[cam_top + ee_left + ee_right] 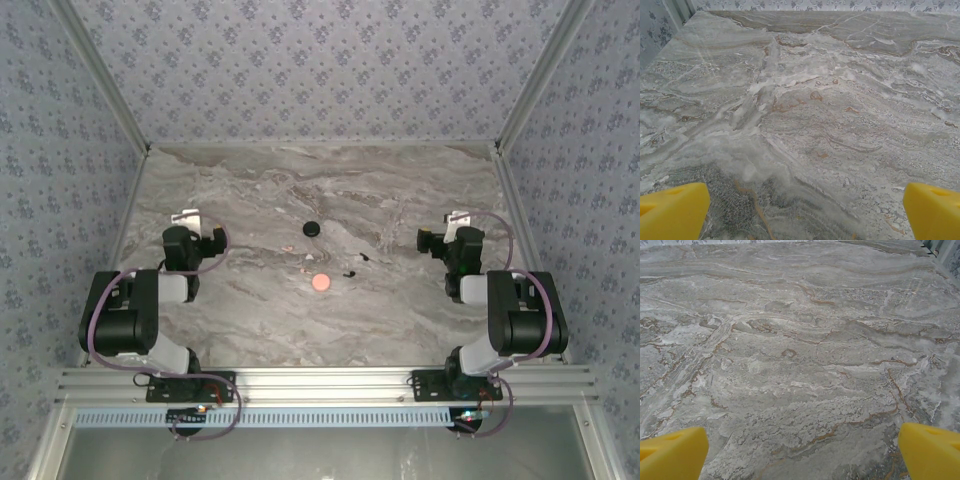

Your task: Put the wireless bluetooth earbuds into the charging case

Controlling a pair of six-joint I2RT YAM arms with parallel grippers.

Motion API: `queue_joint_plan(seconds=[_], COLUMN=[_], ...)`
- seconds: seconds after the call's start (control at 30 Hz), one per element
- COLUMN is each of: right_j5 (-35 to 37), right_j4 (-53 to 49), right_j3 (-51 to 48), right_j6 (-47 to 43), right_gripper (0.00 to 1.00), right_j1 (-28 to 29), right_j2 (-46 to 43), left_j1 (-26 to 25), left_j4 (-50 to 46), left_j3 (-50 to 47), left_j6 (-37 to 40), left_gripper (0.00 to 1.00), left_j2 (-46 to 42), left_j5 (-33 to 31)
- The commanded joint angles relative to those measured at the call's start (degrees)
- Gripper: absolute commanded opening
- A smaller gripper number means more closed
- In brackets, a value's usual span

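– Grey-veined marble counter [240, 190], boxed in by floral wallpaper [320, 70], two robot arms waiting at the near edge. What's lying on it?

– An orange disc [320, 283] sits mid-counter. The near earbud [349, 272], a tiny black bit, lies just right of that disc. The far earbud [362, 256] is a touch farther right and back, apart from its twin. A black round puck [313, 229], probably the charging case, rests beyond the disc toward the back wall.

– And the fingers?

– The left fingers [670, 212] are spread wide over bare counter, well left of the disc. The right fingers [932, 452] are equally spread, well right of it. Neither pair pinches anything.

– What could go wrong from here?

– The buds are tiny and irregular on slick stone, so a pinch closing slightly off-centre could squirt one sideways, into its twin or the disc. Whether the puck stands open cannot be told from above. A shut lid or a wrongly turned bud would stop it seating. The puck might also slide when pressed unless the other arm steadies it.
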Motion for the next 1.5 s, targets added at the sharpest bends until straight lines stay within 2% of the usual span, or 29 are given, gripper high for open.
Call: queue_joint_plan(seconds=[0.0, 0.33, 0.43, 0.53, 0.6, 0.77, 0.9, 1.1, 1.3, 1.4, 1.47], right_j5=[1.0, 1.1, 4.7, 6.8, 7.6, 8.0, 4.9, -9.2, -15.9, -17.5, -18.2], right_j4=[-0.1, 0.4, -4.6, -12.8, -24.9, -42.8, -55.0, -61.8, -64.1, -64.1, -64.1], right_j3=[1.0, 0.8, 2.1, 4.4, 8.9, 15.6, 22.8, 29.8, 35.9, 38.7, 40.8], right_j6=[0.1, 0.1, 1.4, 2.8, 4.3, 7.3, 11.0, 11.1, 10.9, 11.5, 12.7], right_gripper=[1.00, 1.00, 1.00, 1.00, 1.00, 1.00, 1.00, 1.00, 1.00, 1.00, 0.96], right_j1=[0.1, 0.1, 0.1, 0.0, 0.1, 0.6, 2.1, 7.0, 14.8, 18.5, 20.7], right_j2=[0.4, 0.2, -3.1, -7.3, -10.4, -14.6, -13.6, -8.9, -0.5, 3.7, 6.7], left_j1=[0.3, 0.3, 0.4, 0.4, 0.4, 0.2, -0.8, -3.7, -7.6, -9.7, -11.5], left_j4=[0.0, 0.1, -3.3, -5.7, -12.6, -30.7, -42.9, -55.6, -59.4, -60.5, -60.9], left_j3=[1.0, 0.9, 1.6, 1.7, 3.7, 9.9, 15.0, 22.0, 25.9, 28.6, 30.9], left_j6=[-0.4, -0.4, -0.7, -1.0, -1.8, -7.6, -11.5, -14.8, -16.0, -16.9, -16.8], left_gripper=[0.99, 0.99, 0.99, 0.99, 0.99, 0.99, 0.99, 0.99, 0.99, 0.94, 0.88], left_j2=[0.3, 0.1, -2.6, -5.2, -8.4, -15.3, -19.2, -20.4, -15.8, -11.4, -8.0], left_j5=[-0.2, -0.1, -0.4, -1.0, -1.0, -0.1, 1.5, 7.8, 17.5, 19.4, 20.1])
